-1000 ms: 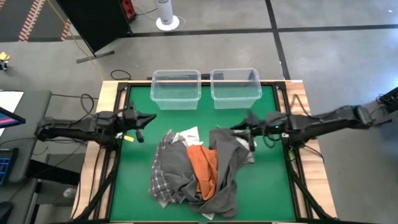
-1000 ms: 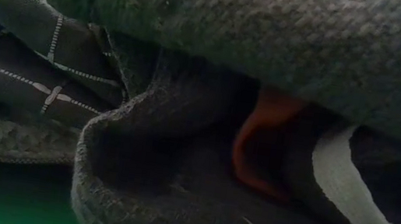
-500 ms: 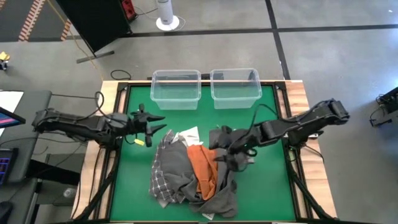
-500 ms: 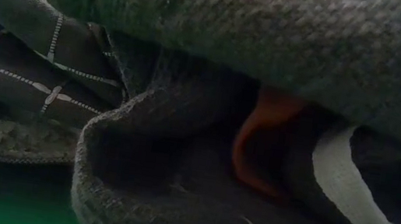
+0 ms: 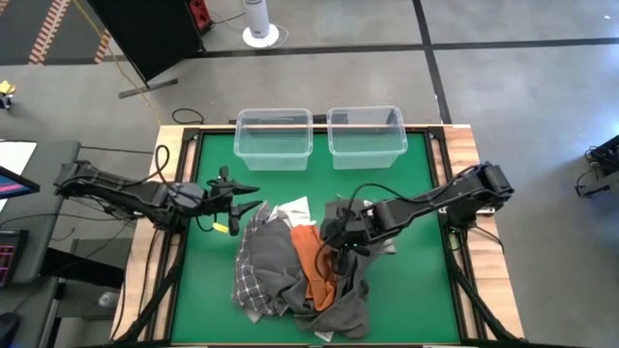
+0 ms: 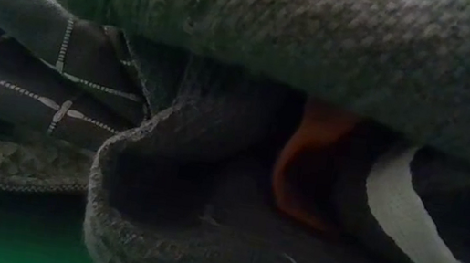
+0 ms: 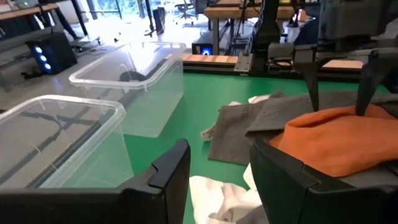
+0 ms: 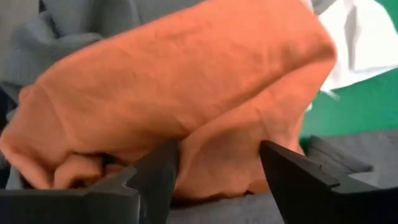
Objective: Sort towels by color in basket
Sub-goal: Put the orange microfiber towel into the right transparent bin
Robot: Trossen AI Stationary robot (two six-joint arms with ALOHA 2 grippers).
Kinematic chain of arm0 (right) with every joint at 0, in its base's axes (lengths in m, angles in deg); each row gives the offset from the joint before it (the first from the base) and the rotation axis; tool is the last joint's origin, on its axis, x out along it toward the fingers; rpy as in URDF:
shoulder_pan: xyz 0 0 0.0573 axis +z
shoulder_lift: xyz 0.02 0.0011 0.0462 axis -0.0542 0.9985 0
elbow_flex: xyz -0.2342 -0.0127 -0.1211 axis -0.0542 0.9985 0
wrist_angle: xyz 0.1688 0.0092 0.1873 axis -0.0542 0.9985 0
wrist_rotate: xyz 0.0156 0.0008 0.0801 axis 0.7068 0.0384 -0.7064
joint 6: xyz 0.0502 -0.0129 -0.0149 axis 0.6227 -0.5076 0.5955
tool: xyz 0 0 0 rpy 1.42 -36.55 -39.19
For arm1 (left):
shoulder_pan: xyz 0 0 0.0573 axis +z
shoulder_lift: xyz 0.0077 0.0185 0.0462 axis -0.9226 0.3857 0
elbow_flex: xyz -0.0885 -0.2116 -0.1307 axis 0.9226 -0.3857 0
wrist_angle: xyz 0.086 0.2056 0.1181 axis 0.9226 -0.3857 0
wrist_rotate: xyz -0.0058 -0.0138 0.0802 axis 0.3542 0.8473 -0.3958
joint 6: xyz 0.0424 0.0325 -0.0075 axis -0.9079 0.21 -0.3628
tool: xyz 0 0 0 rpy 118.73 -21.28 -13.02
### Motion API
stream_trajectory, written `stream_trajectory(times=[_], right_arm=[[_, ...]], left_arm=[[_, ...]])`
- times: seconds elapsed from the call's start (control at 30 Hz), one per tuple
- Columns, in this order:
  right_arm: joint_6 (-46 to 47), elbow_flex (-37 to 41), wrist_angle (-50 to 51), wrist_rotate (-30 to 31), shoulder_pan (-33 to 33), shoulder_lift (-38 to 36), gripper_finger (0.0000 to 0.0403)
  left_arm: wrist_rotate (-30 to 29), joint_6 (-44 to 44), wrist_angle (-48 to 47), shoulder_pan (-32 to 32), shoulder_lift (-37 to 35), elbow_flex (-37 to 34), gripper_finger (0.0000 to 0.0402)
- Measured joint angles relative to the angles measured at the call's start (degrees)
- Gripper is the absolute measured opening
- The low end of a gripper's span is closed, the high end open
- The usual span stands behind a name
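Note:
A heap of towels lies mid-table. It holds an orange towel point(image 5: 314, 259) point(image 8: 186, 87), a dark grey towel point(image 5: 354, 295), a grey-and-white checked towel point(image 5: 251, 282), a grey towel point(image 5: 273, 249) and a white towel point(image 5: 294, 210). My right gripper point(image 5: 335, 253) point(image 8: 217, 180) slants down over the orange towel, open, with a finger on either side of a bulge in it. My left gripper point(image 5: 250, 197) point(image 7: 217, 180) stands open and level at the heap's left far corner, touching nothing. Two clear bins point(image 5: 275, 137) point(image 5: 366, 133) stand at the far edge. My right gripper comes at the orange towel's raised fold point(image 8: 217, 143) slanting down from the table's right side, its jaws open around it. Whether the fingertips point(image 8: 158, 171) touch the cloth I cannot tell. The towel lies slack on the heap.
Bare green table point(image 5: 406, 290) shows right and left of the heap and between it and the bins. The low view is filled by the dark grey towel point(image 6: 304, 31) and the checked towel point(image 6: 31, 75) lying right in front of it.
My right gripper has swung from the table's right side toward the heap and tipped downward, ending over the orange towel. My left gripper has moved a little toward the heap and has opened. The towels have kept still.

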Motion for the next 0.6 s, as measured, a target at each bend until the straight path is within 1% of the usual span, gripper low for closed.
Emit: stream_trajectory(times=[0.13, 0.23, 0.33, 0.53, 0.6], right_arm=[[0.0, -2.1, 1.3, 0.4, 0.0, 1.4, 0.0235], [0.0, -2.2, 2.4, 0.4, -0.1, 1.6, 0.0202], [-0.3, -2.2, 2.9, 0.3, -0.7, 2.1, 0.015], [-3.9, -2.1, 3.8, -1.0, -1.4, 3.0, 0.0026], [-4.9, -2.1, 3.8, -1.7, -1.8, 3.0, 0.0014]], left_arm=[[-0.1, 1.0, -1.3, -0.2, 0.0, 0.0, 0.016], [-0.1, 1.7, -2.6, -0.2, 0.0, 0.0, 0.016], [-0.1, 2.2, -3.4, -0.2, 0.0, 0.0, 0.016], [-0.1, 2.6, -3.7, -0.2, 0.0, 0.0, 0.016], [-0.1, 2.6, -3.7, -0.2, 0.0, 0.0, 0.016]])
